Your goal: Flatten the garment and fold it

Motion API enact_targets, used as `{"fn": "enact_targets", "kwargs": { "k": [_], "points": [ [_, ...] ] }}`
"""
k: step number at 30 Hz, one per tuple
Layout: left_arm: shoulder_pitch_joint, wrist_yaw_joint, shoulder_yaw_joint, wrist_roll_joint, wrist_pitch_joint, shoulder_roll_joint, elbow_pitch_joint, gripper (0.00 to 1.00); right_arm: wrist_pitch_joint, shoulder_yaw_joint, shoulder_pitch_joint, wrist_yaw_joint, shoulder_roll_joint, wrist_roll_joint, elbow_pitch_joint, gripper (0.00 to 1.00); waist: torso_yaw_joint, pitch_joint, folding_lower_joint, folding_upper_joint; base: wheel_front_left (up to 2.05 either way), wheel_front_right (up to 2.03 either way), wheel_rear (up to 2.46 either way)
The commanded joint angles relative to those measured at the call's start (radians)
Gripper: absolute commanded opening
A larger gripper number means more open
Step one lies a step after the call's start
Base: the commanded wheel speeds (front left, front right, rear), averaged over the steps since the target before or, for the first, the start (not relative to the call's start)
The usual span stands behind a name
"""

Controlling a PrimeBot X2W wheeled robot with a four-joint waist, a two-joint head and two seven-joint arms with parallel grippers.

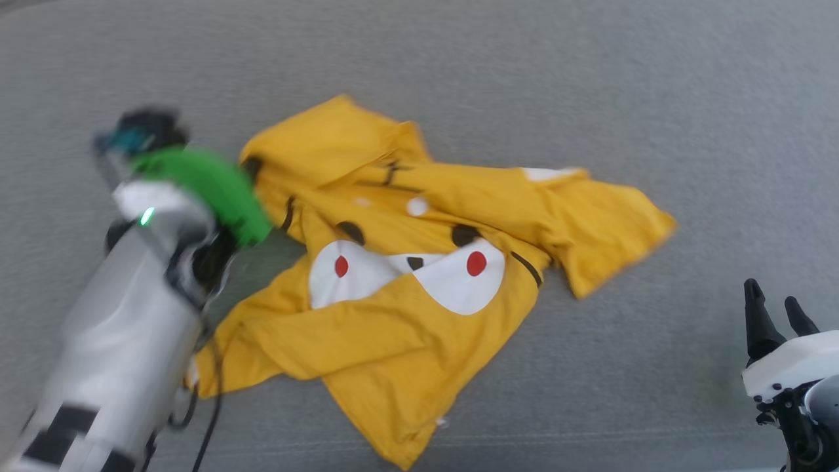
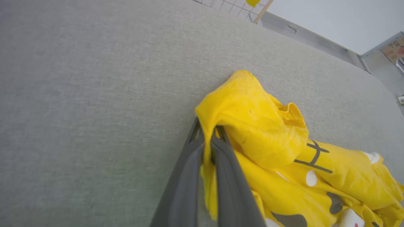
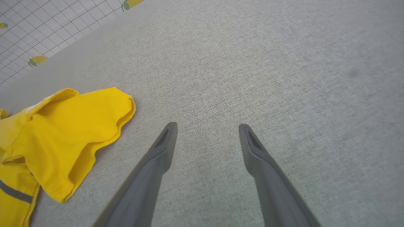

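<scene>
While the garment [image 1: 419, 308] lies crumpled near the middle of the grey cloth-covered bench [image 1: 655, 98], print side up, only part of it is flat.

Garment: bright yellow. Head view shows two white patches, each with a red dot, with black ovals above them and dark stripes toward the far edge. One loose flap spreads toward the robot's right. A long yellow point hangs toward the near edge. Upper left portion is bunched into a raised fold.

Left claw [image 2: 206, 134]: clenched on the garment. In the left wrist view, the two dark fingers [image 2: 186, 176] sit close together with a ridge of yellow cloth pinched between them. The cloth rises over the fingertips and drapes away to that view's right. The grasp is at the garment's far-left edge. In the head view the left forearm [image 1: 124, 341] is blurred, and a green cover [image 1: 203, 187] sits at the wrist, overlapping the garment's left edge.

Right claw [image 3: 208, 126]: released, fingers spread wide, nothing between them. It is over bare bench, apart from the cloth. In the right wrist view, the yellow flap lies to the left of the fingers, not touching.

A white grid-patterned surface [image 3: 38, 34] with small yellow fruit prints lies beyond the bench edge in the right wrist view.
</scene>
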Motion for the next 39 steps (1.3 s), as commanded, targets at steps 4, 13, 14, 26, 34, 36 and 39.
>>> {"fn": "enact_targets", "kwargs": {
  "k": [4, 13, 14, 26, 34, 36, 39],
  "points": [
    [0.175, 0.049, 0.083, -0.083, -0.063, 0.040, 0.016, 0.00, 0.023, 0.003, -0.005, -0.001, 0.000, -0.017, -0.014, 1.00, 0.119, -0.081, -0.0001, 0.0000, 0.00, 0.00, 0.00],
    [0.444, 0.086, 0.135, -0.192, -0.087, -0.008, -0.017, 0.11, 0.046, 0.021, -0.005, -0.001, 0.000, -0.022, -0.018, 1.00, 0.183, -0.111, -0.0001, 0.0000, 0.00, 0.00, 0.00],
    [0.450, 0.089, 0.135, -0.189, -0.096, -0.009, -0.026, 0.78, 0.047, 0.021, -0.005, -0.001, 0.000, -0.023, -0.017, 1.00, 0.189, -0.115, -0.0001, 0.0000, 0.00, 0.00, 0.00],
    [0.281, 0.205, 0.066, 0.052, -0.136, 0.175, -0.303, 1.00, 0.055, 0.025, -0.008, -0.001, 0.000, -0.009, -0.013, 1.00, 0.194, -0.114, -0.0001, 0.0000, 0.00, 0.00, 0.00],
    [0.103, 0.145, -0.146, 0.142, 0.166, 0.161, -0.348, 1.00, 0.049, 0.027, -0.023, -0.001, 0.000, -0.008, -0.018, 1.00, 0.141, -0.069, -0.0001, 0.0000, 0.00, 0.00, 0.00],
    [0.090, 0.141, -0.190, 0.144, 0.258, 0.159, -0.313, 1.00, 0.046, 0.029, -0.025, -0.001, 0.000, -0.003, -0.014, 1.00, 0.126, -0.061, -0.0001, 0.0000, 0.00, 0.00, 0.00],
    [0.078, 0.145, -0.226, 0.153, 0.330, 0.161, -0.273, 1.00, 0.038, 0.028, -0.025, -0.001, 0.000, 0.000, -0.008, 1.00, 0.110, -0.050, -0.0001, 0.0000, 0.00, 0.00, 0.00]
  ]
}}
